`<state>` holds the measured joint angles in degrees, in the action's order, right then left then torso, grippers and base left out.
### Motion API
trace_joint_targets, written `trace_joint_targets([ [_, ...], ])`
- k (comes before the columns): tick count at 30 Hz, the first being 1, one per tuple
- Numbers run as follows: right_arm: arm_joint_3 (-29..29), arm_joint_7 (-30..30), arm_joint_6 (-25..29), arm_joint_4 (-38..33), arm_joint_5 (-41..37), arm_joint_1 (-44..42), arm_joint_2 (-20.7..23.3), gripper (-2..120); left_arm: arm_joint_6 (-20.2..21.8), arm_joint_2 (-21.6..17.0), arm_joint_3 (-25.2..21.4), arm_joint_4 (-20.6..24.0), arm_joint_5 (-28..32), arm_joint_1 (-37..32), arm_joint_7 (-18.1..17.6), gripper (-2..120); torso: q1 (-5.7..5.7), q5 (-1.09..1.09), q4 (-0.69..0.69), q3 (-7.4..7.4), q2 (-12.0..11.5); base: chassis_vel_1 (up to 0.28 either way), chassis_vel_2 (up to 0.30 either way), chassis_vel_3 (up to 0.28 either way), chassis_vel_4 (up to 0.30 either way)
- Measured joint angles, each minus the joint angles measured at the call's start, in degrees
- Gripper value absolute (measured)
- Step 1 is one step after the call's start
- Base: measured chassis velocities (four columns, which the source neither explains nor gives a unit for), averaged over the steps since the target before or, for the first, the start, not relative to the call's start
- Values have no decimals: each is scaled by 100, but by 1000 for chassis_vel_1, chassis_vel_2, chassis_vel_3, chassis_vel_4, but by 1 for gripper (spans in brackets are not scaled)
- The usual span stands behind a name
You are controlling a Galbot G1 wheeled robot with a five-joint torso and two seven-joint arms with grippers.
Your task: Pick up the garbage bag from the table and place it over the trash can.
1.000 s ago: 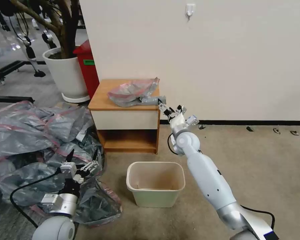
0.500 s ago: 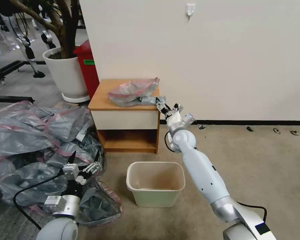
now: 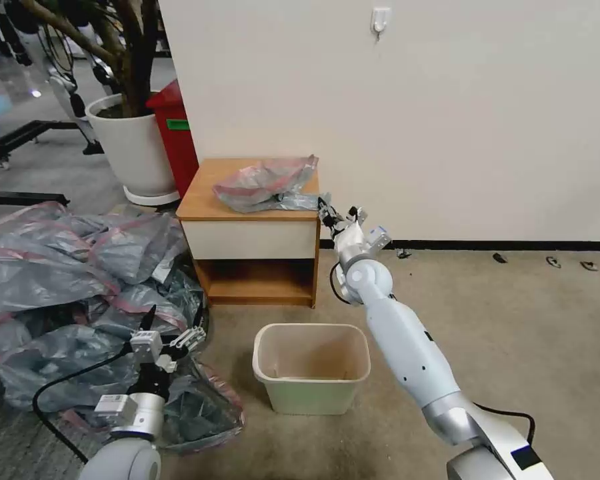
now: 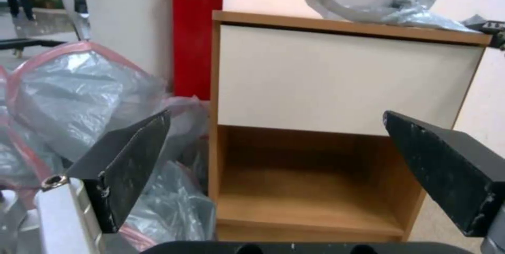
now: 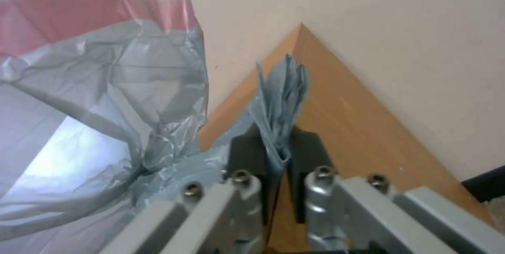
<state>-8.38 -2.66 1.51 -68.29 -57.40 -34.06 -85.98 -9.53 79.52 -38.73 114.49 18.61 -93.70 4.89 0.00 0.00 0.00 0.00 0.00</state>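
The garbage bag (image 3: 263,181), crinkled grey with a pink-red band, lies on the wooden top of the table (image 3: 200,203). At the table's front right corner my right gripper (image 3: 324,204) is shut on the bag's bunched tail. The right wrist view shows that tail (image 5: 279,100) pinched between the dark pads (image 5: 247,151), with the rest of the bag (image 5: 105,100) spread over the table top (image 5: 342,124). The trash can (image 3: 311,368) stands open on the carpet in front of the table. My left gripper (image 3: 173,324) hangs open low on the left, and its fingers (image 4: 131,155) hold nothing.
A big heap of grey bags (image 3: 60,267) covers the floor on the left, under my left arm. A red bin (image 3: 177,143) and a white plant pot (image 3: 130,150) stand behind the table by the wall. Bare carpet stretches to the right of the trash can.
My right arm has shifted slightly toward the table, with the gripper staying at the bag's tail. The left gripper has drifted a little to the right over the heap.
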Motion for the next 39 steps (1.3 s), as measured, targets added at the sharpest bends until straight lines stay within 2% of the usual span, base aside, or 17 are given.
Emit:
trace_joint_targets([
  [3, -4, 0, 1, 1, 15, 14, -10, 0, -7, 0, 0, -13, 0, 2, 0, 100, 0, 0, 0, 0, 0, 0, 0, 0, 0],
  [15, 28, -4, 17, -241, 59, -77, 91, 0, -9, -1, 22, -48, 2, 25, 0, 100, 0, 0, 0, 0, 0, 0, 0, 0, 0],
  [21, 136, -150, 0, -960, -12, -446, 342, 0, -9, -21, 20, -73, 7, 39, 1, 100, -1, 0, 0, 0, 0, 0, 0, 0, 0],
  [30, 288, -348, -306, -1865, -66, -1127, 722, 0, -9, -78, -36, -118, 51, 89, -6, 100, 0, 0, 0, 0, 0, 0, 0, 0, 0],
  [32, 313, -424, -471, -2374, -43, -1499, 863, 0, -9, -101, -80, -128, 106, 92, -12, 100, 0, 1, 0, 0, 0, 0, 0, 0, 0],
  [33, 313, -424, -471, -2374, -43, -1499, 863, 0, -9, -101, -80, -128, 106, 92, -12, 100, 0, 1, 0, 0, 0, 0, 0, 0, 0],
  [39, 429, -592, -776, -3496, 118, -2460, 1283, 0, -10, -103, -112, -137, 144, 111, -34, 100, -1, 0, 0, -1, 1, 0, 0, 0, 0],
])
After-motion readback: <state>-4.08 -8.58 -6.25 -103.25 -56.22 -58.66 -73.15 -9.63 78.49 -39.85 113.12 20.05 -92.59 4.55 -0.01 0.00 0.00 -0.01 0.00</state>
